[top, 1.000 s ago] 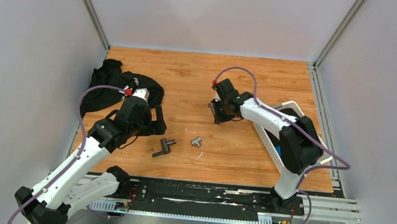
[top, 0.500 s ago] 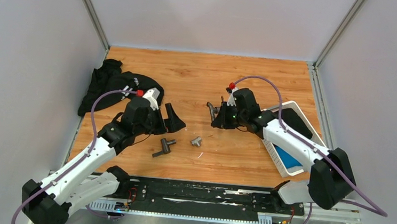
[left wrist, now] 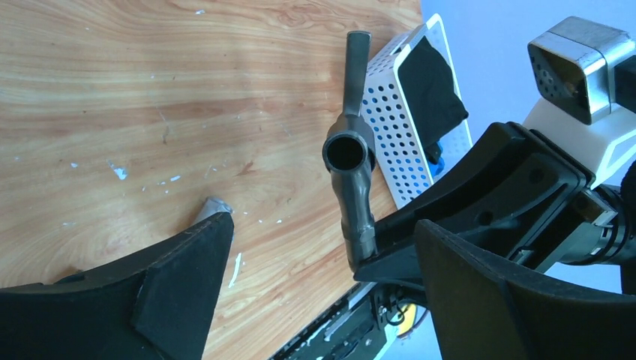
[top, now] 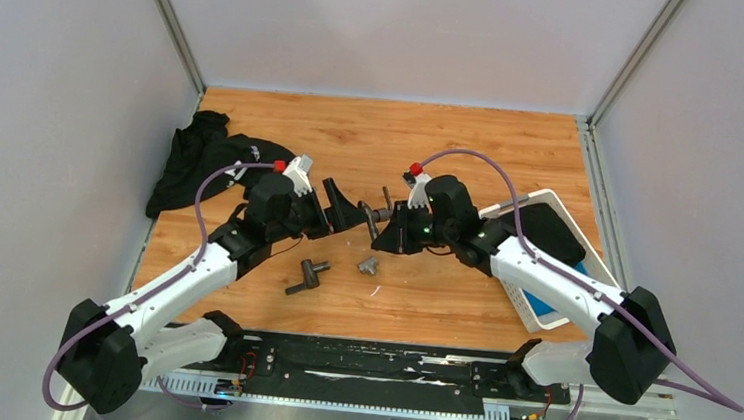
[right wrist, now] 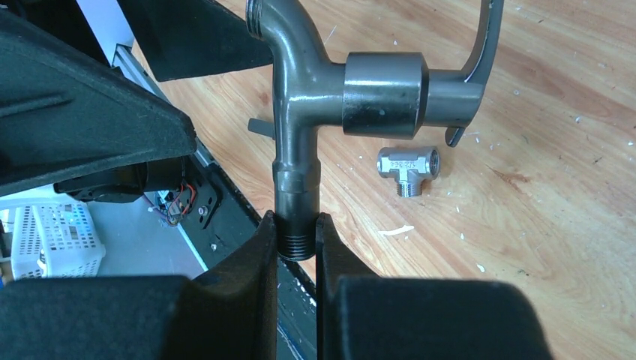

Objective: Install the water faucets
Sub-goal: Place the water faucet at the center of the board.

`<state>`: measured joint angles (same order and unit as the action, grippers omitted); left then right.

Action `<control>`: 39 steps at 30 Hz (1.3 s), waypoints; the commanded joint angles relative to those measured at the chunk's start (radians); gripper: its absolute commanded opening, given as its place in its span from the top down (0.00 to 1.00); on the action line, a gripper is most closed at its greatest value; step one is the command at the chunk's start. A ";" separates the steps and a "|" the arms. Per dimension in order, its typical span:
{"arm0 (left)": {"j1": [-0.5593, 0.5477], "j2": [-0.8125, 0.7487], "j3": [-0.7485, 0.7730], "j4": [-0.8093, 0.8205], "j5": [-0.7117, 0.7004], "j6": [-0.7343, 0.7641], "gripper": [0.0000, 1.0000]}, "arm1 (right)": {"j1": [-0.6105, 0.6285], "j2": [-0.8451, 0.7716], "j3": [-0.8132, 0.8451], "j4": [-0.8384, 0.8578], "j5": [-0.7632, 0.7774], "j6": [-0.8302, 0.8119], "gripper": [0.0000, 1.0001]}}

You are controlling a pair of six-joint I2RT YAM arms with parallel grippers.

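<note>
Faucet [right wrist: 352,82]: hanging in the air above the tee [top: 369,265], its open spout facing the left end effector [top: 343,208], likely for a handover.
Right end effector [right wrist: 296,240]: clenching the faucet's threaded stub.
Left end effector: gaping wide, touching nothing, just short of the faucet.
Other piece [top: 308,275]: lying on the surface [top: 473,148] near the tee, on the left arm's side.
</note>
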<state>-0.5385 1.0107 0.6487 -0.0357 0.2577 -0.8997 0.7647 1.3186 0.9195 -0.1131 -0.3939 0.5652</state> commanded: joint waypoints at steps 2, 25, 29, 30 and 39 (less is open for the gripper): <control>-0.003 0.026 -0.021 0.086 0.027 -0.028 0.09 | 0.028 -0.018 -0.014 0.063 -0.019 0.039 1.00; -0.097 0.161 -0.004 -0.247 -0.239 -0.078 0.08 | -0.084 0.189 -0.021 -0.275 0.366 0.153 0.89; -0.097 0.095 0.022 -0.339 -0.318 -0.085 0.06 | -0.060 0.188 -0.007 -0.271 0.388 0.112 0.40; -0.096 0.075 0.026 -0.352 -0.332 -0.084 0.06 | -0.043 0.179 0.002 -0.272 0.418 0.100 0.33; -0.004 -0.025 0.073 -0.499 -0.377 -0.088 0.05 | 0.149 0.315 0.179 -0.299 0.478 -0.032 0.38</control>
<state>-0.5877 1.0142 0.6895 -0.4252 -0.0654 -0.9787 0.8429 1.5291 1.0065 -0.3820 0.0513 0.6125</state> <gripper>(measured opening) 0.949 0.647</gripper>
